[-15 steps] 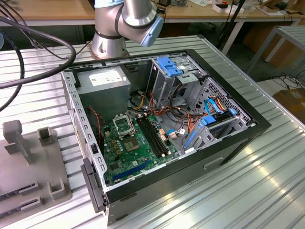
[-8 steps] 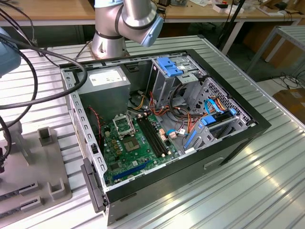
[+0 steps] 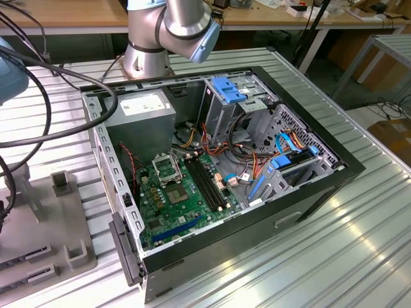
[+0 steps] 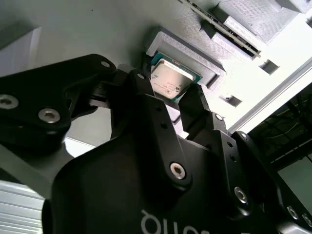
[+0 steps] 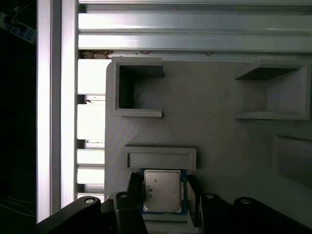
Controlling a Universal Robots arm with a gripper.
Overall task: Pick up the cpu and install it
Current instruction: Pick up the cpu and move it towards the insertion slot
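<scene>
Over the grey tray [image 5: 229, 156], my gripper [image 5: 163, 181] straddles the cpu [image 5: 163, 192]. The chip lies flat in its pocket, which leaves two edges free to grip. My fingers [image 5: 135, 187] are set narrowly apart, one each side; they may already be touching, hard to call. The socket [image 3: 166, 169] is well apart, inside the case [image 3: 302, 199].

cpu [image 5: 163, 191] seemingly in tray [image 5: 219, 97] recess

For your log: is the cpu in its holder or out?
In. The cpu lies flat in the holder, in both wrist views.
</scene>
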